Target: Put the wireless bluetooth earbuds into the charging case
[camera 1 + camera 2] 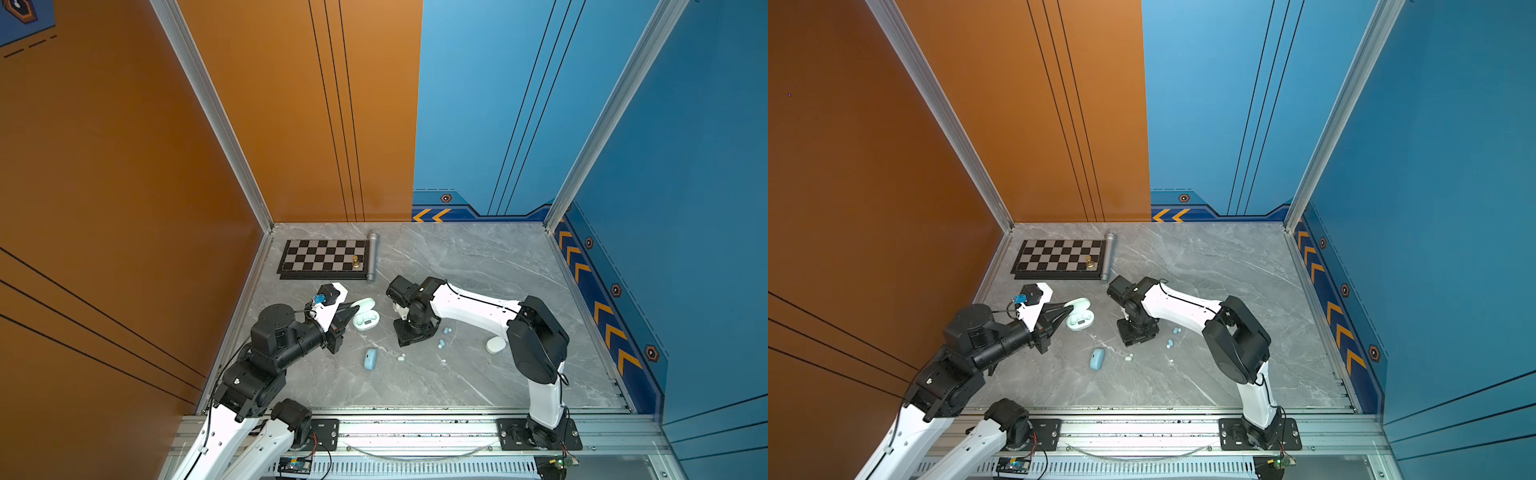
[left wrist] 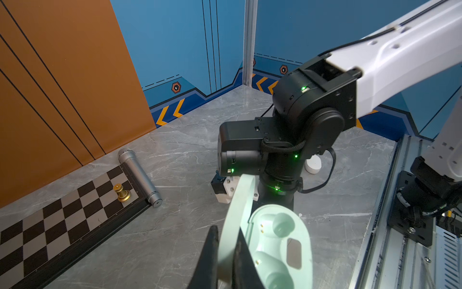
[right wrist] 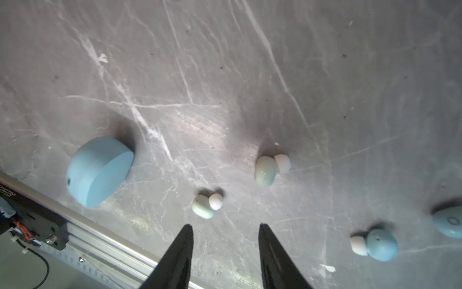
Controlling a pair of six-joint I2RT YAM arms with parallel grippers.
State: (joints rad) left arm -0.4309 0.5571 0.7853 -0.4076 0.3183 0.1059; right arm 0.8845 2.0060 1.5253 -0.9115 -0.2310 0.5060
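- Earbuds (image 1: pixel 441 343) lie loose on the grey desk (image 1: pixel 478 266), in the lower middle of both top views.
- Chessboard (image 1: pixel 324 257) sits upper left on the desk, with a gold chess piece (image 1: pixel 355 262) near its right edge and a silver microphone (image 1: pixel 372 257) just beside it.
- Left gripper (image 1: pixel 356 308) is clamped on the raised lid of the open mint charging case (image 1: pixel 365 320); its 2 sockets show gold contact pins.
- Blue case (image 1: pixel 370 358) lies shut below it.
- Right gripper (image 3: pixel 225 226) hangs over the desk, fingers apart with nothing between them. 2 mint earbuds (image 3: pixel 203 207) lie just beyond, and 2 pale blue earbuds (image 3: pixel 382 245) lie at the frame's right.
- White case (image 1: pixel 496 345) lies farthest right.
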